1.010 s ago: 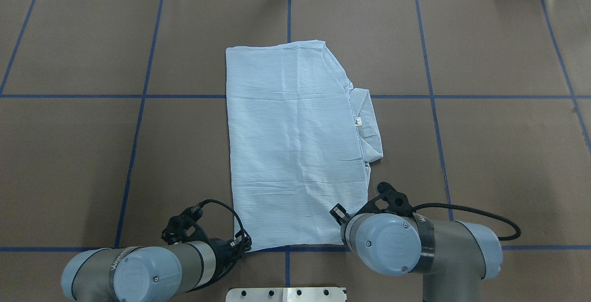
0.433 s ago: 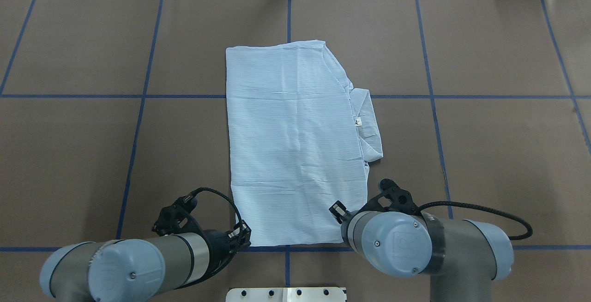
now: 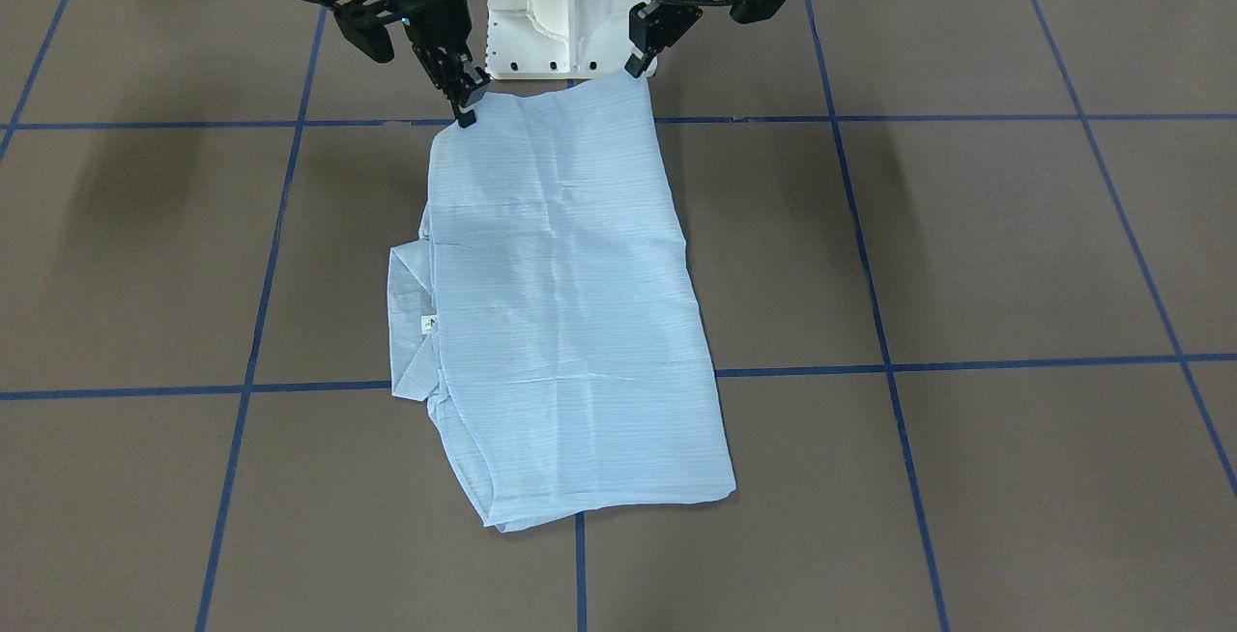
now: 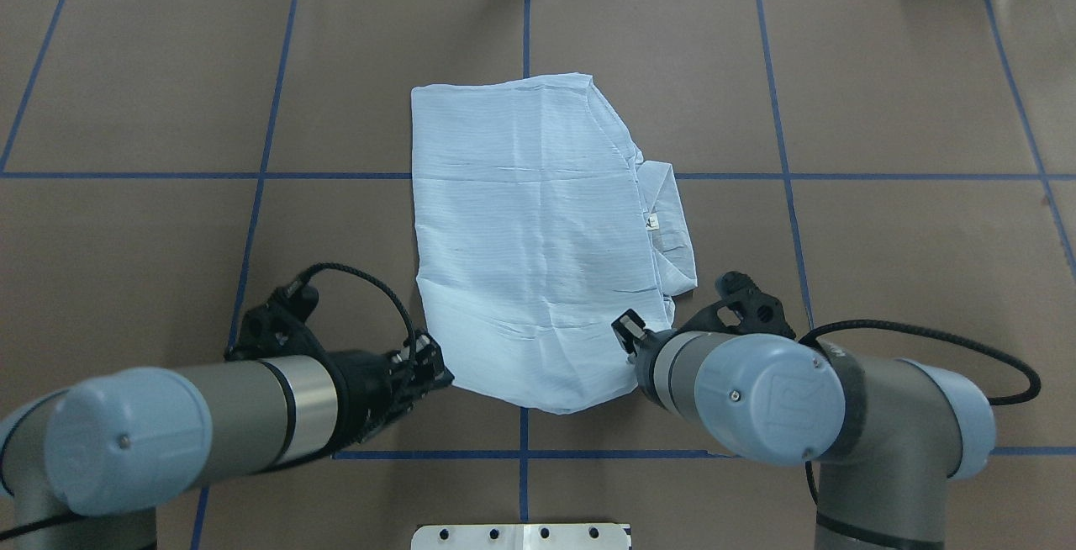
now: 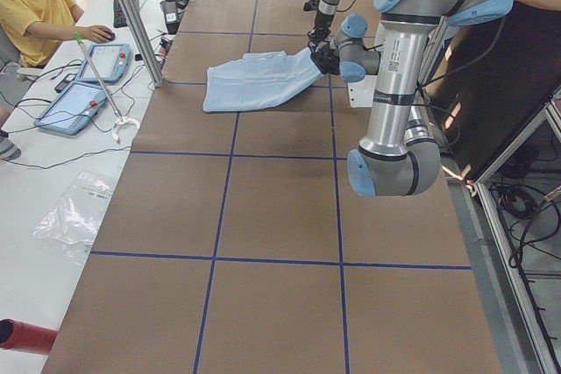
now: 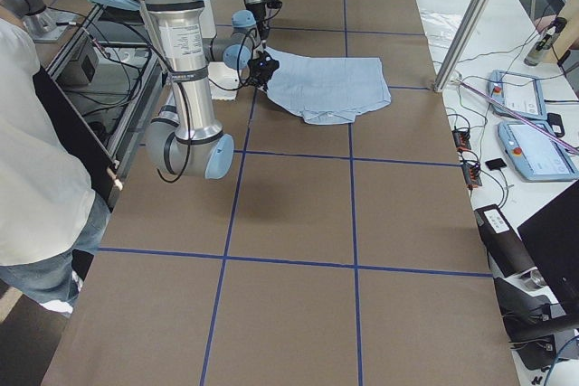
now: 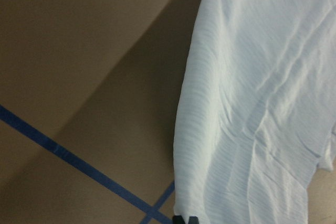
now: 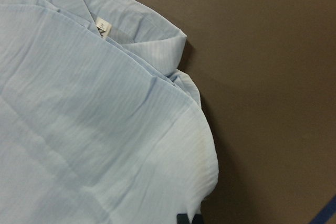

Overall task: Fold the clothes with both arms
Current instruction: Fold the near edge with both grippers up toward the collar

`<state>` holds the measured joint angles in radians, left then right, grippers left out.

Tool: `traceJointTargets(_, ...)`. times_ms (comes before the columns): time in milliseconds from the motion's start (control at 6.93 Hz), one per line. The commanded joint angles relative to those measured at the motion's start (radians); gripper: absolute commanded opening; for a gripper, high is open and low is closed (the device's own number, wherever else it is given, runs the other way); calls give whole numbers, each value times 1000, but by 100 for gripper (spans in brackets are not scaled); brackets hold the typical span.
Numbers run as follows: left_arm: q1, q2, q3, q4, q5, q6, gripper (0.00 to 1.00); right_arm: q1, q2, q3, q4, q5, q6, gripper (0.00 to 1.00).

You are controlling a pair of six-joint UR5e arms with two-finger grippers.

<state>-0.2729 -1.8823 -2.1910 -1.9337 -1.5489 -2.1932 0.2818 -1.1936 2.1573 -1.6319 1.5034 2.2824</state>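
- The table (image 4: pixel 883 281), brown with blue grid lines, carries the shirt (image 4: pixel 538 222) at its middle. The far part lies flat, while the edge nearest the robot is held up off the surface.
- The shirt looks thin, light and limp. Between its two held corners the raised edge sags in a belly, so I judge it will drape and wrinkle, not keep a shape. The two near corners are the sound hold, kept level and well apart so the cloth stays taut.
- The left claw (image 3: pixel 636 65) is clamped on one near corner and the right claw (image 3: pixel 466 110) is pinched on the other. Cloth this fine could slip from a shallow pinch.
- The collar (image 4: pixel 672 230) juts out on the shirt's right side. It is layered, probably stiffer, and would bulk a fold.
- The neck label (image 4: pixel 651 221) sits white at the collar.
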Motion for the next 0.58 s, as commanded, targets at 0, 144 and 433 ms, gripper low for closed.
traceJointTargets(0,-212,-46,5,5,-164,39,0,133,81,1,-55,50,-21,0)
traceJointTargets(144,-301,-70,46,7,-209,74,0,205,141,-32,-86,110,-62,0)
traceJointTargets(433,-409,-142,207,-10,-235,144,0,330,292,-237,-79,162,-145,0)
